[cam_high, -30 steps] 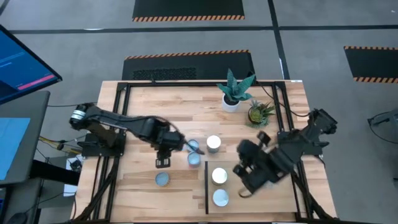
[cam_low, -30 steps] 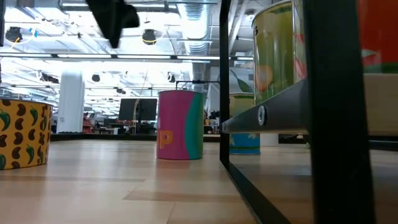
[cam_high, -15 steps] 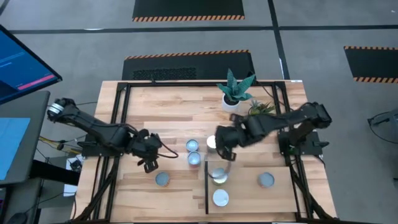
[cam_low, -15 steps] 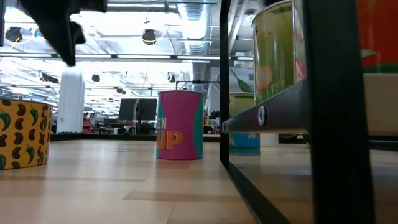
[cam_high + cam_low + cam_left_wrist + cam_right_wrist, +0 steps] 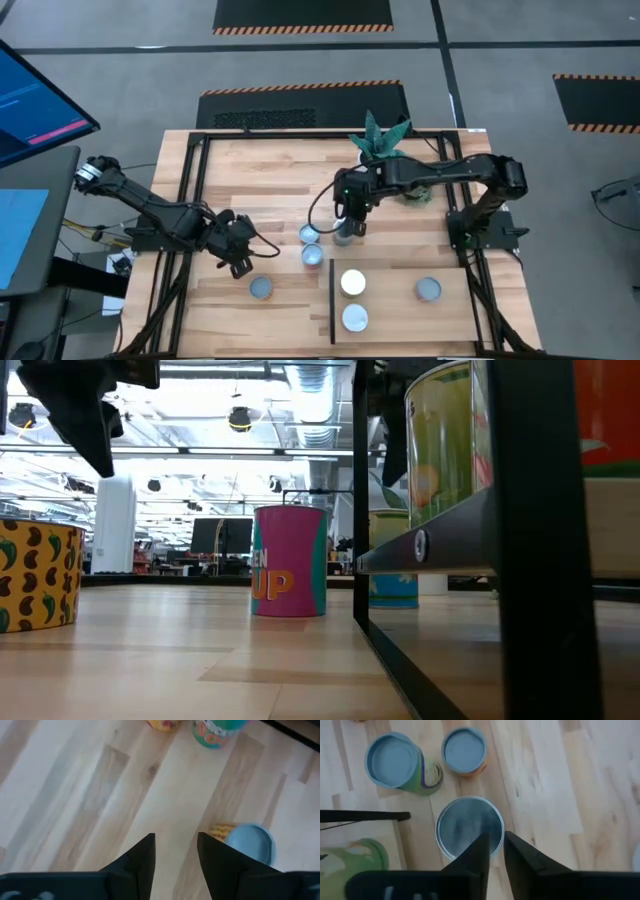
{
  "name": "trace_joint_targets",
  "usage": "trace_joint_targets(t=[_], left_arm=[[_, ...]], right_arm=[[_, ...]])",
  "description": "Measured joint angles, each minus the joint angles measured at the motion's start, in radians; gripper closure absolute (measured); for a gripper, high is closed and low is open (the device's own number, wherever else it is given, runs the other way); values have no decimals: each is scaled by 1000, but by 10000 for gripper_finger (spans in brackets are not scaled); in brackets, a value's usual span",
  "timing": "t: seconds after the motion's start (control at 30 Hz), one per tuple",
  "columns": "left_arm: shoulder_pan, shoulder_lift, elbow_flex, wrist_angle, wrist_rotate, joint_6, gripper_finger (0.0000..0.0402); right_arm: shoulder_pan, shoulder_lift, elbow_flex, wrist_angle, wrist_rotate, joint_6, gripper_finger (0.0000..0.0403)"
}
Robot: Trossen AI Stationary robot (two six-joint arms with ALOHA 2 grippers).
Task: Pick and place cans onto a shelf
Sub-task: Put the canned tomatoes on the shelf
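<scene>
While both arms reach over the planked wooden table [image 5: 250, 170], each view reads as follows.

High view, surface: pale planks in a black frame; the shelf [image 5: 400, 310], a smoother panel with a black strip on its short edge, fills the 5 o'clock part of the table.
High view, cans: two white-topped cans [image 5: 352, 283] and [image 5: 354, 318] plus a blue-topped one [image 5: 428, 290] sit on the shelf; two blue tops [image 5: 310, 234] and [image 5: 312, 256] stand at the table's centre, another [image 5: 261, 289] at 7 o'clock.
High view, right jaws [image 5: 346, 222]: over a silvery can [image 5: 343, 236] just beside the centre pair.
High view, left jaws [image 5: 240, 262]: at 8 o'clock of the centre, near the 7 o'clock can but apart from it.
High view, room: grey floor with hazard-striped black mats; two plants [image 5: 378, 142] at the table's 12 o'clock edge; a blue screen [image 5: 30, 95] at 9 o'clock.

Low view, room: a bright hall with ceiling lights and ducts beyond a pink can [image 5: 289, 560] and a yellow pepper-print can [image 5: 38, 575]; the shelf's black frame [image 5: 520, 540] looms close.

Left wrist view: left jaws [image 5: 175, 851] stand a little apart and empty above bare planks, a blue lid [image 5: 250, 845] just beside.

Right wrist view: right jaws [image 5: 493, 851] narrowly parted over the silvery can [image 5: 469, 825], gripping nothing; two blue-topped cans [image 5: 395, 762] and [image 5: 464, 750] beyond.
</scene>
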Motion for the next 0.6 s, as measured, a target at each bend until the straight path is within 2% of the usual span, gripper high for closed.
trace_joint_targets(t=[0.13, 0.33, 0.6], left_arm=[[1, 0, 0, 0, -51, 0, 269], [1, 0, 0, 0, -119, 1, 269], [1, 0, 0, 0, -185, 10, 269]], right_arm=[[-6, 0, -49, 58, -9, 5, 273], [-10, 0, -53, 75, -7, 8, 220], [-10, 0, -53, 88, -8, 8, 203]])
